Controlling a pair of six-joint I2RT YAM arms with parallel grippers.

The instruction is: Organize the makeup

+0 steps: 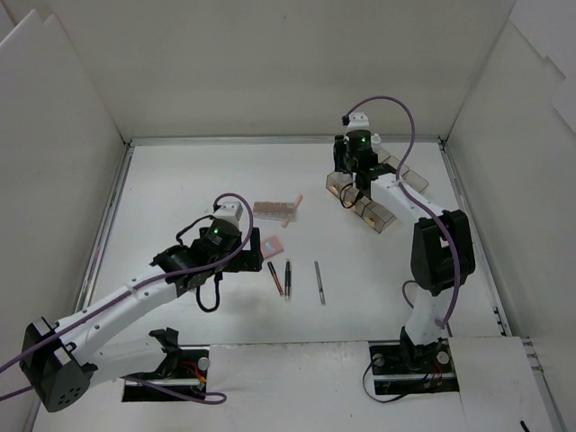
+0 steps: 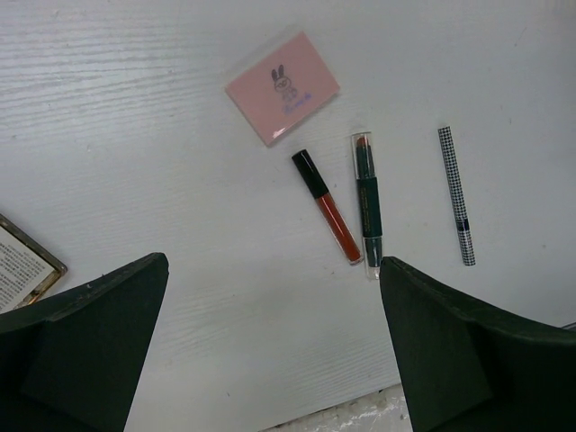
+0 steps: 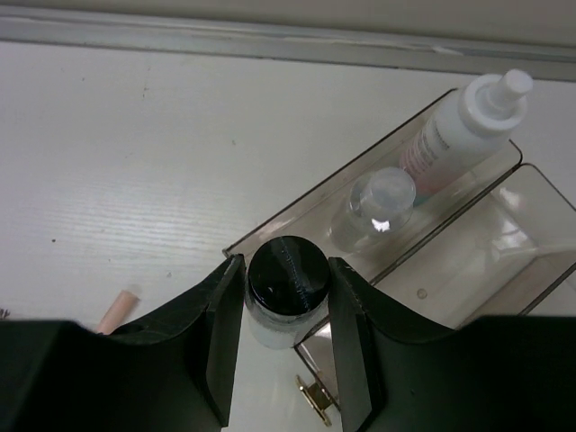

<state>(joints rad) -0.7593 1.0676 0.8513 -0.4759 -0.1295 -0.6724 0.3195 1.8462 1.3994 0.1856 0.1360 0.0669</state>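
Makeup lay spread on the white table (image 1: pixel 180 189). The right pincer (image 3: pixel 286 270) was closed on a small jar (image 3: pixel 288 283) with a black lid, at the near corner of the clear tray (image 3: pixel 306 202), in the lower middle of the right wrist view. I could not tell if the jar touched the tray. In the far compartment of the tray were a white spray bottle (image 3: pixel 463 126) and a small clear bottle (image 3: pixel 371 205), side by side. A peach stick (image 3: pixel 117 310) showed at the lower left, on the table.

The left pincer (image 2: pixel 274 351) was wide open and held nothing. Above it in the left wrist view lay a pink compact (image 2: pixel 282 87) with a rabbit drawing. Below the compact lay a red tube (image 2: pixel 328 209), a dark green stick (image 2: pixel 367 202) and a checked pencil (image 2: pixel 456 193) — the first two close together, the pencil a little apart. A corner of the brown palette (image 2: pixel 22 265) showed at the left edge.
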